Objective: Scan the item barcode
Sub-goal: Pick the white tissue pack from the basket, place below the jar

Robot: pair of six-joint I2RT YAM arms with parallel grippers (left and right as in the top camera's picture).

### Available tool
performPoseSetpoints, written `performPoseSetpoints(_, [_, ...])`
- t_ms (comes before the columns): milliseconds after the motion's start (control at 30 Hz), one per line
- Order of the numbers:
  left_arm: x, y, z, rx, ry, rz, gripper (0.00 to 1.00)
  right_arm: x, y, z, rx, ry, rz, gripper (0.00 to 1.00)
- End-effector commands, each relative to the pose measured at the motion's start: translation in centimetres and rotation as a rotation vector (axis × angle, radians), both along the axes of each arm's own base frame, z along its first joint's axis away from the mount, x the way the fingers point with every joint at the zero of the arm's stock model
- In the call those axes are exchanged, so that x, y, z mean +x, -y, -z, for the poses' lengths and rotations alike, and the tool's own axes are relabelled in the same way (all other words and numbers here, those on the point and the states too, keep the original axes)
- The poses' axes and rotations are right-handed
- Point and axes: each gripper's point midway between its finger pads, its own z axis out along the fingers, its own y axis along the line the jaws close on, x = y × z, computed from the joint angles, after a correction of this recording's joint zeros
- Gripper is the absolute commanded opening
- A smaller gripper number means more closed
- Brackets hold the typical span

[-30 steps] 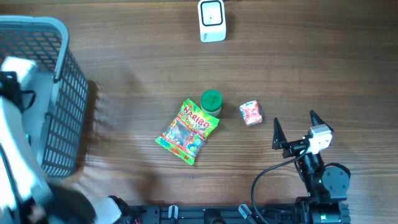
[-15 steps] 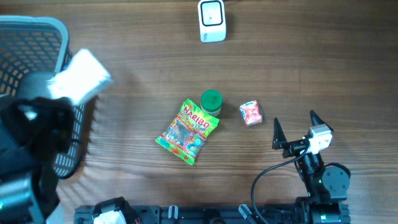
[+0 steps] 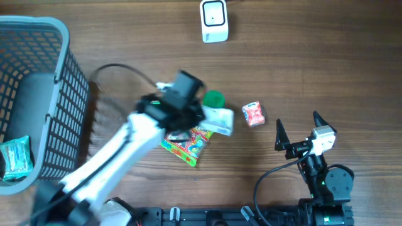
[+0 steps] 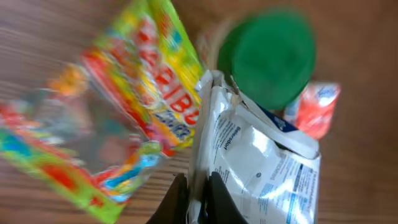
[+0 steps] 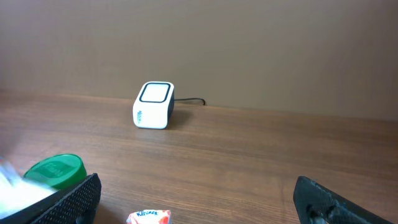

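My left hand (image 4: 198,199), clamping one white pouch (image 3: 221,119), came from the one basket (image 3: 38,25) over one candy bag (image 3: 188,145) (right hand (image 3: 298,123) wide).

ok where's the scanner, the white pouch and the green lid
scanner (image 3: 214,19), overhead view, its white top face
white pouch (image 4: 261,168), left wrist view, its printed front
green lid (image 5: 55,169), right wrist view, its flat top
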Motion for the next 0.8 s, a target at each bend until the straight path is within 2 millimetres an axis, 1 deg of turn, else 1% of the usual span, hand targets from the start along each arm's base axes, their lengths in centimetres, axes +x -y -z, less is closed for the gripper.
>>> performPoseSetpoints(0, [-1.9, 3.7, 4.5, 0.053, -0.072, 0.087, 0.04, 0.0, 0.0, -0.2, 0.005, 0.008, 0.003, 1.00])
performPoseSetpoints(33, [-2.8, 4.6, 6.4, 0.082, -0.110, 0.080, 0.04, 0.0, 0.0, -0.2, 0.005, 0.008, 0.003, 1.00])
performPoseSetpoints(100, [-3.7, 5.1, 8.3, 0.124, -0.139, 0.079, 0.04, 0.0, 0.0, -0.2, 0.005, 0.008, 0.003, 1.00])
performPoseSetpoints(167, [-4.0, 5.0, 8.6, 0.151, -0.136, 0.084, 0.04, 0.0, 0.0, -0.2, 0.006, 0.008, 0.003, 1.00])
performPoseSetpoints(200, [-3.8, 4.7, 8.2, 0.160, -0.124, 0.080, 0.10, 0.0, 0.0, -0.2, 0.005, 0.008, 0.003, 1.00])
performPoseSetpoints(233, [-3.3, 4.1, 7.0, 0.176, -0.102, 0.065, 0.29, 0.0, 0.0, -0.2, 0.005, 0.008, 0.003, 1.00])
performPoseSetpoints(267, [-2.7, 3.7, 5.1, 0.182, -0.072, 0.056, 0.47, 0.0, 0.0, -0.2, 0.006, 0.008, 0.003, 1.00])
performPoseSetpoints(300, [-2.3, 3.6, 4.1, 0.181, -0.055, 0.056, 0.61, 0.0, 0.0, -0.2, 0.006, 0.008, 0.003, 1.00])
performPoseSetpoints(333, [-1.9, 3.8, 2.1, 0.161, -0.020, 0.088, 0.77, 0.0, 0.0, -0.2, 0.005, 0.008, 0.003, 1.00])
performPoseSetpoints(367, [-1.5, 4.1, -0.1, 0.140, 0.019, 0.116, 1.00, 0.0, 0.0, -0.2, 0.005, 0.008, 0.003, 1.00])
performPoseSetpoints(400, [-1.2, 4.2, -2.0, 0.123, 0.050, 0.138, 1.00, 0.0, 0.0, -0.2, 0.005, 0.008, 0.003, 1.00])
performPoseSetpoints(433, [-0.7, 4.1, -5.7, 0.096, 0.112, 0.175, 1.00, 0.0, 0.0, -0.2, 0.006, 0.008, 0.003, 1.00])
performPoseSetpoints(467, [-0.3, 3.6, -8.3, 0.085, 0.151, 0.181, 1.00, 0.0, 0.0, -0.2, 0.005, 0.008, 0.003, 1.00])
performPoseSetpoints(500, [0.2, 2.2, -11.1, 0.088, 0.196, 0.149, 1.00, 0.0, 0.0, -0.2, 0.006, 0.008, 0.003, 1.00])
performPoseSetpoints(533, [0.9, 0.2, -13.5, 0.106, 0.241, 0.094, 1.00, 0.0, 0.0, -0.2, 0.006, 0.008, 0.003, 1.00])
performPoseSetpoints(567, [1.6, -2.3, -15.9, 0.138, 0.293, 0.025, 1.00, 0.0, 0.0, -0.2, 0.005, 0.008, 0.003, 1.00])
performPoseSetpoints(600, [2.6, -7.2, -19.3, 0.186, 0.378, -0.114, 1.00, 0.0, 0.0, -0.2, 0.005, 0.008, 0.003, 1.00])
performPoseSetpoints(633, [2.9, -9.5, -20.5, 0.206, 0.409, -0.182, 1.00, 0.0, 0.0, -0.2, 0.006, 0.008, 0.003, 1.00])
performPoseSetpoints(667, [3.1, -13.2, -22.0, 0.234, 0.452, -0.298, 1.00, 0.0, 0.0, -0.2, 0.006, 0.008, 0.003, 1.00])
performPoseSetpoints(700, [3.0, -17.5, -23.1, 0.262, 0.474, -0.436, 1.00, 0.0, 0.0, -0.2, 0.005, 0.008, 0.003, 1.00])
performPoseSetpoints(733, [2.3, -21.8, -23.5, 0.263, 0.459, -0.614, 1.00, 0.0, 0.0, -0.2, 0.006, 0.008, 0.003, 1.00])
performPoseSetpoints(767, [1.4, -25.2, -23.5, 0.266, 0.437, -0.769, 1.00, 0.0, 0.0, -0.2, 0.006, 0.008, 0.003, 1.00])
